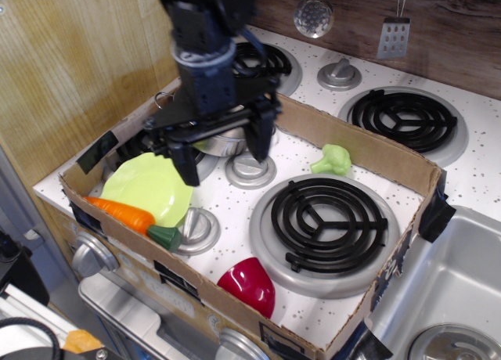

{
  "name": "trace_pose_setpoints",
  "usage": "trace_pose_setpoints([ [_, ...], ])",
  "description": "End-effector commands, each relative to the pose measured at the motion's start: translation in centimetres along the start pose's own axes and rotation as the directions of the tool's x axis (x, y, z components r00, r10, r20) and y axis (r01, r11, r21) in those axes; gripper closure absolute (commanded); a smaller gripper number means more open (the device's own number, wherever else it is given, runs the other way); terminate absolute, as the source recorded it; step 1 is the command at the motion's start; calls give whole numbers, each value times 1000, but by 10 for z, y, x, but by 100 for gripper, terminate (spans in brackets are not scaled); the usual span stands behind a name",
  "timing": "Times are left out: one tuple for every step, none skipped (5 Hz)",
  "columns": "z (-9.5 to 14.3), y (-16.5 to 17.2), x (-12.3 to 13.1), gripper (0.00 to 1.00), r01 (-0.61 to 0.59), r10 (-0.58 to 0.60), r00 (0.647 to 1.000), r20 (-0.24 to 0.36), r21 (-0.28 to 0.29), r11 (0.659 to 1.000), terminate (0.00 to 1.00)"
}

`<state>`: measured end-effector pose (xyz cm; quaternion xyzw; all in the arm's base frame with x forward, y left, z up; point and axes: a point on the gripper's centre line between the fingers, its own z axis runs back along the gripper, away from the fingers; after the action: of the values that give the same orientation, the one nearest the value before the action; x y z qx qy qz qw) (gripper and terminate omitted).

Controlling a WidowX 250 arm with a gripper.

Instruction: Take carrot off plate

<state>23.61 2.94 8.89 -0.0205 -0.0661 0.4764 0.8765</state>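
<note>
The orange carrot (124, 212) with its dark green cap (164, 236) lies across the front rim of the lime-green plate (149, 185) at the left of the cardboard tray. My gripper (227, 151) hangs above and to the right of the plate, over the stove knob area, with its two black fingers (188, 160) spread wide and nothing between them. It is apart from the carrot.
A steel pot (215, 137) sits behind the gripper, partly hidden. A light green broccoli (333, 160) lies at the back right, a red bowl (249, 286) at the front. The cardboard tray wall (368, 153) surrounds the burner (325, 219). A sink (454, 289) is at right.
</note>
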Motion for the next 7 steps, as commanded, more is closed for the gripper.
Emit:
trace_pose_setpoints([
  [-3, 27, 32, 0, -186, 191, 977, 95, -58, 981, 0],
  [-16, 39, 34, 0, -246, 247, 964, 101, -17, 969, 0],
  [-21, 50, 37, 0, -284, 278, 957, 79, 80, 955, 0],
  [-23, 55, 40, 0, -287, 280, 957, 74, 116, 951, 0],
  [-26, 61, 42, 0, -303, 295, 952, 81, 112, 946, 0],
  [-33, 67, 45, 0, -327, 321, 942, 99, 47, 944, 0],
  [-35, 69, 54, 0, -341, 338, 935, 103, 12, 940, 0],
])
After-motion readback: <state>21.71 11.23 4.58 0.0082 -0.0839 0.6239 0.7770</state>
